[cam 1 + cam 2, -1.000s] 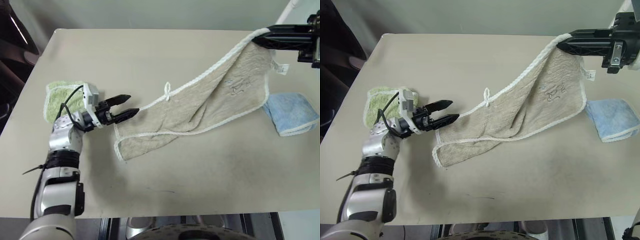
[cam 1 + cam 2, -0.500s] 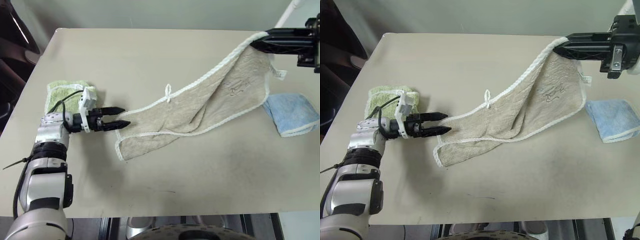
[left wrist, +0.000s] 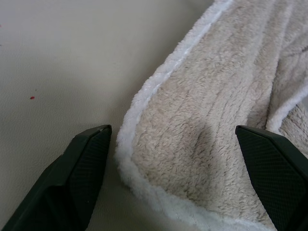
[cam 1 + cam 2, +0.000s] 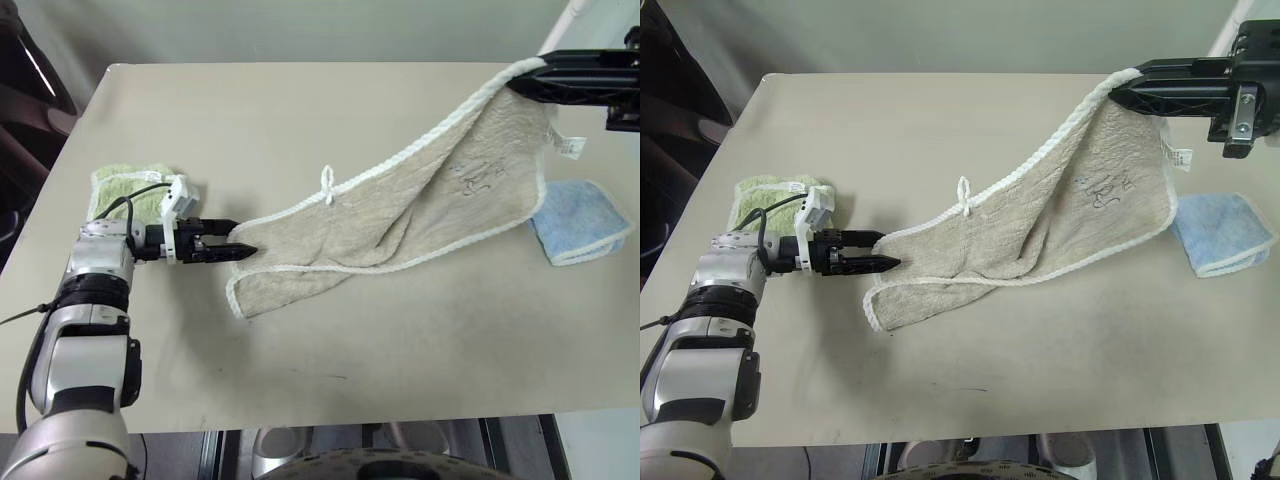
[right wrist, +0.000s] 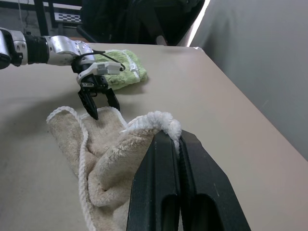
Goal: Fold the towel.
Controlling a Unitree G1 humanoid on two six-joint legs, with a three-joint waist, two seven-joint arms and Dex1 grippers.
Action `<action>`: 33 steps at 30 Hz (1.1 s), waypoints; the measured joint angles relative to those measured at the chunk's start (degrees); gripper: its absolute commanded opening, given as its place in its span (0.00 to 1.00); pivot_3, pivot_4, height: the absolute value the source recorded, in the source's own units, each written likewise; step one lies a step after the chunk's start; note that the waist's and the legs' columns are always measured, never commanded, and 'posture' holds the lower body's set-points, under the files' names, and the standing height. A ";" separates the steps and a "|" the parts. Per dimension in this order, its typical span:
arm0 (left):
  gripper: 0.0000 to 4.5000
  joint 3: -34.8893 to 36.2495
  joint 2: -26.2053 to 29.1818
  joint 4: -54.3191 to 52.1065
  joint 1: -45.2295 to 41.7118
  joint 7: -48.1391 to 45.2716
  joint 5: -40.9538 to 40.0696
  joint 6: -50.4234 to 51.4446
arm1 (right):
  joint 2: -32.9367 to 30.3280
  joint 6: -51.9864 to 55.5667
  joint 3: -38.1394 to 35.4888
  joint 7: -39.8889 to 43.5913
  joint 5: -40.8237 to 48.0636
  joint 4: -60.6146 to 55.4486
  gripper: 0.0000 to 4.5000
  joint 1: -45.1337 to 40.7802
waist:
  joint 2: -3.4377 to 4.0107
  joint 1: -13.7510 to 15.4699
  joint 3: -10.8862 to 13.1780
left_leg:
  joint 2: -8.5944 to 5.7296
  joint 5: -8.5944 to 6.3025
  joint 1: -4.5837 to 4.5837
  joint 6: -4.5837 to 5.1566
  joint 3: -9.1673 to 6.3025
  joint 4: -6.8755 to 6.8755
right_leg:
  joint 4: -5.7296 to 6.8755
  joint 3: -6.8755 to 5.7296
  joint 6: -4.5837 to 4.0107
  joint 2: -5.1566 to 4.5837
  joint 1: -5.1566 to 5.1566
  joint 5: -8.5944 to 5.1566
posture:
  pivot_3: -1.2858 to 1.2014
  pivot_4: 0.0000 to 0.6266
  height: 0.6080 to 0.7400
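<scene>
The right gripper (image 4: pixel 1118 92), black fingers pressed together, pinches one white-stitched corner of the beige terry cloth towel (image 4: pixel 1060 225) and holds it raised, the arm reaching level from the far right. From there the towel slopes down across the tan table (image 4: pixel 940 130) to the left gripper (image 4: pixel 883 263), whose spread fingers straddle the towel's low far left corner, arm low and nearly level. A folded light blue cloth (image 4: pixel 1222 232) lies below the right gripper; a folded light green cloth (image 4: pixel 775 195) lies beside the left wrist.

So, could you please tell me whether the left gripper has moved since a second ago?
Yes. The left gripper has drawn back a little to the left from over the beige towel, turning to point straight right at its corner.
</scene>
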 measured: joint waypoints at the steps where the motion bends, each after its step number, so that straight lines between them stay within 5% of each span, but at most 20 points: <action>1: 0.87 -0.06 0.24 0.40 -0.13 -0.36 0.09 0.41 | 0.00 0.00 -0.01 -0.14 0.20 -0.04 0.00 0.01 | 0.00 -0.05 0.00 | 0.00 0.01 0.00 0.00 0.00 0.01 | 0.00 0.00 0.00 0.00 0.00 0.01 | 0.52 0.24 0.95; 12: 0.01 -0.22 1.62 1.27 0.37 -2.96 0.82 4.85 | -0.26 -0.38 -0.11 -0.55 0.30 -0.03 0.00 1.03 | 0.00 0.04 0.00 | -0.01 0.14 -0.33 -0.29 0.00 0.01 | -0.04 0.00 0.08 0.00 -0.24 -0.01 | 0.52 0.24 0.95; 28: 0.01 7.12 -1.19 -10.06 -0.25 0.61 -8.05 12.08 | -2.69 -2.77 -2.65 -1.49 -1.07 1.41 0.00 7.41 | -0.05 0.70 0.02 | -0.03 0.17 -0.61 -0.34 -0.04 0.39 | -0.06 0.00 0.28 -0.01 -0.32 0.10 | 0.52 0.24 0.95; 33: 0.01 11.58 -2.96 -8.21 -13.06 5.85 -11.25 11.80 | -4.87 -8.54 -4.91 -3.04 -7.29 11.05 0.00 13.30 | -0.23 1.19 0.11 | -0.14 0.05 -0.77 0.17 -0.07 0.67 | -0.15 0.02 0.52 -0.13 -0.31 0.46 | 0.52 0.24 0.95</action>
